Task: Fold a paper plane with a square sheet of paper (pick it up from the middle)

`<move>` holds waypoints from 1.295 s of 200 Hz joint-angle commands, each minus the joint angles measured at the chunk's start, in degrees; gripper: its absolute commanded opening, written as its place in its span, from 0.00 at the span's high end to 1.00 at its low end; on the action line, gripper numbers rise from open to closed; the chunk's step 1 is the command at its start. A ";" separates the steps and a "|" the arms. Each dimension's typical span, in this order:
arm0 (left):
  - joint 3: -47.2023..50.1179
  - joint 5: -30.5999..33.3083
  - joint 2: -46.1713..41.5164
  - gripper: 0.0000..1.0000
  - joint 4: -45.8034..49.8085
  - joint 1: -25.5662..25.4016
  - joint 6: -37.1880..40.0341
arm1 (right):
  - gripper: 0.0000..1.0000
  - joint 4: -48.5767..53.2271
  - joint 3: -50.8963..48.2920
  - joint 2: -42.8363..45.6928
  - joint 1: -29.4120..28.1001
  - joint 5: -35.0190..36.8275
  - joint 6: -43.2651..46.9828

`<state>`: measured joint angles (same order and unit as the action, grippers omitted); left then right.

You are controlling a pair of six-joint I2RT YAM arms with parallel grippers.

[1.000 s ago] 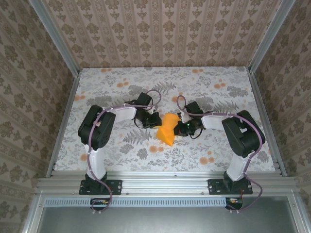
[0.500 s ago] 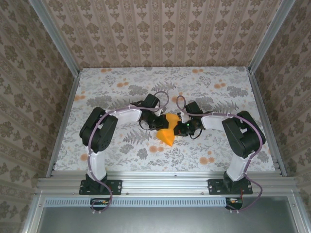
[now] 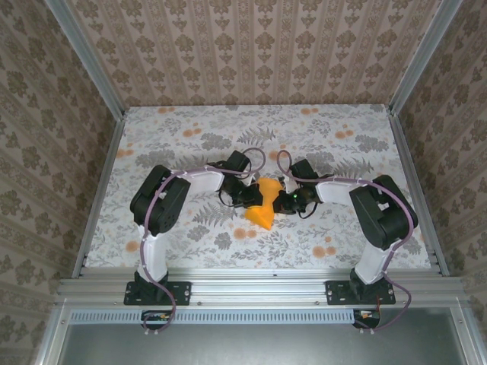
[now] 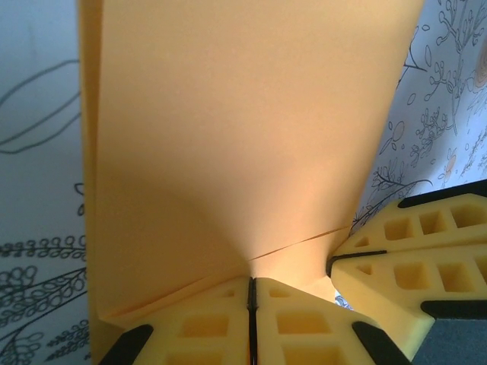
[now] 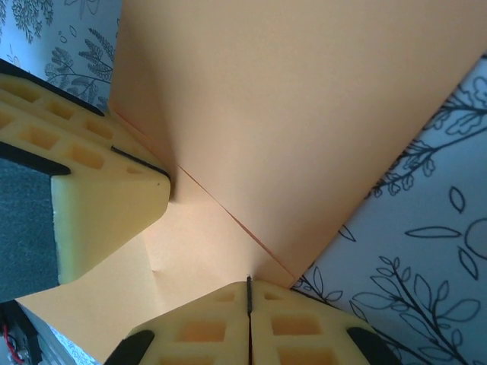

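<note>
The square sheet of paper is bright orange and folded into a rough pointed paper plane shape, its tip toward the near edge. It rests between both grippers at the table's middle. My left gripper is shut on its left side. In the left wrist view the gripper pinches the paper at a crease. My right gripper is shut on the right side. In the right wrist view the gripper clamps a folded edge of the paper. Each wrist view shows the other gripper's fingers close by.
The floral tabletop stretches out around the arms, bounded by aluminium rails and patterned walls. Both arms bend inward, their cables looping above the wrists. Open table lies behind and to both sides.
My left gripper has moved right, closer to the right gripper. The orange paper between them has drawn narrower and more upright. The right arm has barely moved.
</note>
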<state>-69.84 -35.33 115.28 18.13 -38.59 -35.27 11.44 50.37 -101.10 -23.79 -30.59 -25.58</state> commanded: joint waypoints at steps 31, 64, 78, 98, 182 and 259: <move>2.63 2.15 1.52 0.91 3.32 0.00 2.78 | 0.86 -2.49 -3.07 8.07 -0.54 -1.82 -5.30; 2.97 2.06 1.96 0.91 3.31 0.00 3.05 | 0.86 -8.81 -5.51 9.49 -4.37 -4.55 -11.54; 3.00 2.13 2.14 0.91 3.28 0.05 3.12 | 0.87 -10.39 -6.13 9.00 -6.13 -4.60 -12.89; 3.05 2.06 2.39 0.91 3.14 0.00 3.05 | 0.87 -12.04 -7.05 7.32 -7.32 -4.39 -13.62; 3.24 1.76 2.49 0.91 2.80 0.16 3.10 | 0.88 -12.54 -9.79 2.07 -8.01 -3.24 -11.64; 3.38 1.61 3.00 0.91 2.97 0.40 3.42 | 0.88 -11.11 -11.56 3.01 -9.82 -3.04 -11.56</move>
<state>-68.77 -36.32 115.28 16.49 -38.20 -33.36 -3.29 40.38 -98.19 -31.90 -33.89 -37.91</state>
